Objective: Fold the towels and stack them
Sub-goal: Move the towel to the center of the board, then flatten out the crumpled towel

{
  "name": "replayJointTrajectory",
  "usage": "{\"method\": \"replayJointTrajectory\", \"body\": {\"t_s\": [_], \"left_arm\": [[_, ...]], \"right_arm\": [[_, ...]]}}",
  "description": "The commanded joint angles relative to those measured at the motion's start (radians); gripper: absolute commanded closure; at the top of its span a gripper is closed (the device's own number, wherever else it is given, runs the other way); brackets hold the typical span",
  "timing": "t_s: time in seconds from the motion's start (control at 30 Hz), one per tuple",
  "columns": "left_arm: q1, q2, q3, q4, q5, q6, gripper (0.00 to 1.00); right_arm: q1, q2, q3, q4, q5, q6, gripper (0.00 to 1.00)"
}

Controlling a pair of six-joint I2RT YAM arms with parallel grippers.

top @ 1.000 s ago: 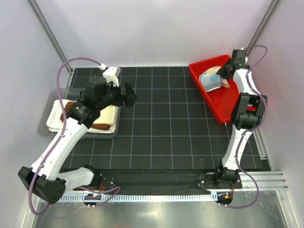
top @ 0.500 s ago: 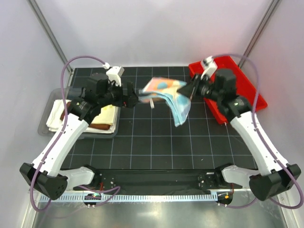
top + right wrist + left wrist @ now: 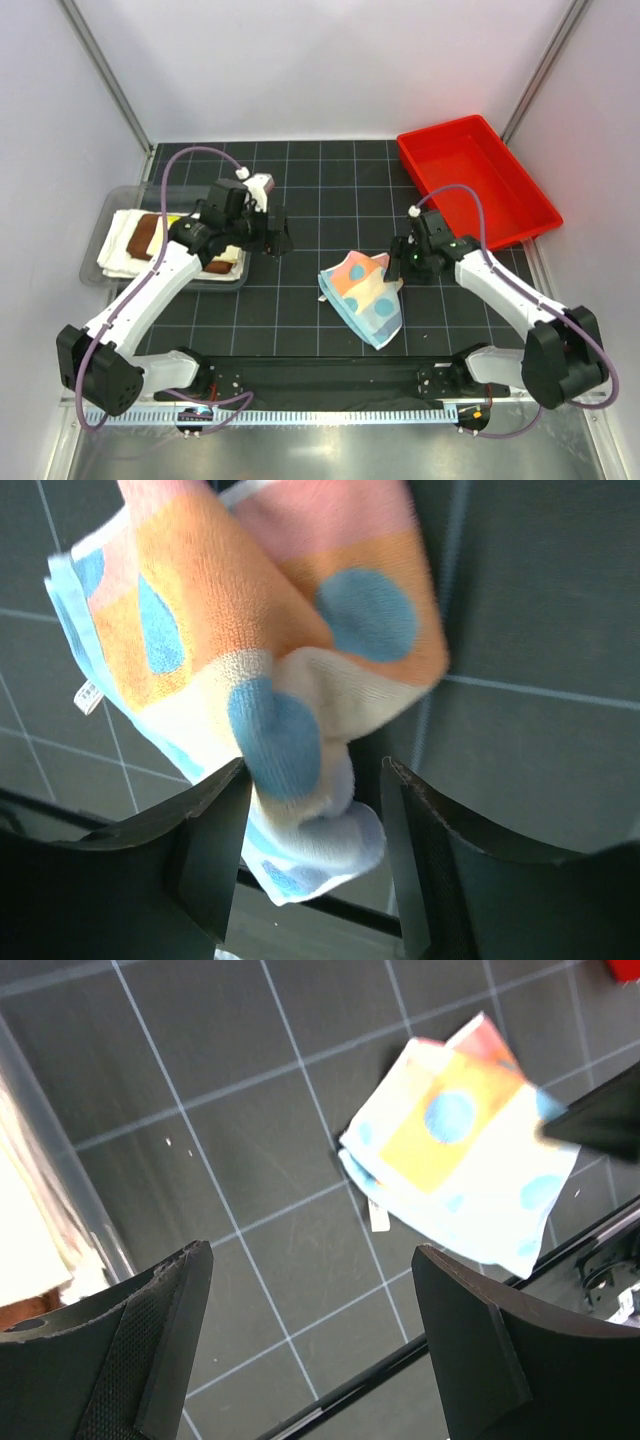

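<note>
Pastel towel had dropped from mid-air onto the table; my right end effector stood apart around its edge, left end effector apart, empty.

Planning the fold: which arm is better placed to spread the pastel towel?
Right. The right tool is at the crumpled pastel multicoloured cloth towel, fingers straddling its edge; the left tool hovers farther off.

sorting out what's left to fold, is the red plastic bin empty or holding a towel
Empty: the red plastic bin shows only its bare red floor and walls in the top view, nothing inside.
</note>
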Motion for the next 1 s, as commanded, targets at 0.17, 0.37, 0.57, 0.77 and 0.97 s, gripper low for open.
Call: {"method": "replayJointTrajectory", "body": {"t_s": [0.17,0.37,0.57,0.77,0.97], "left_arm": [[-0.105,0.130,-0.045,0.131,-0.019,-0.114,0.24],[0.012,0.092,-0.049,0.178,0.042,-0.183,0.22],[0.172,0.049,-0.008,0.132,0.137,-0.171,0.21],[0.195,0.028,-0.026,0.109,0.149,-0.146,0.20],[0.195,0.026,-0.055,0.112,0.160,-0.137,0.19]], "right_arm": [[0.153,-0.071,0.153,-0.205,0.329,0.022,0.44],[0.472,-0.126,0.050,-0.084,0.402,0.059,0.58],[0.654,-0.031,0.024,-0.108,0.517,0.091,0.58],[0.764,0.009,0.013,-0.036,0.527,0.088,0.58],[0.806,0.079,0.010,-0.009,0.510,0.084,0.57]]}}
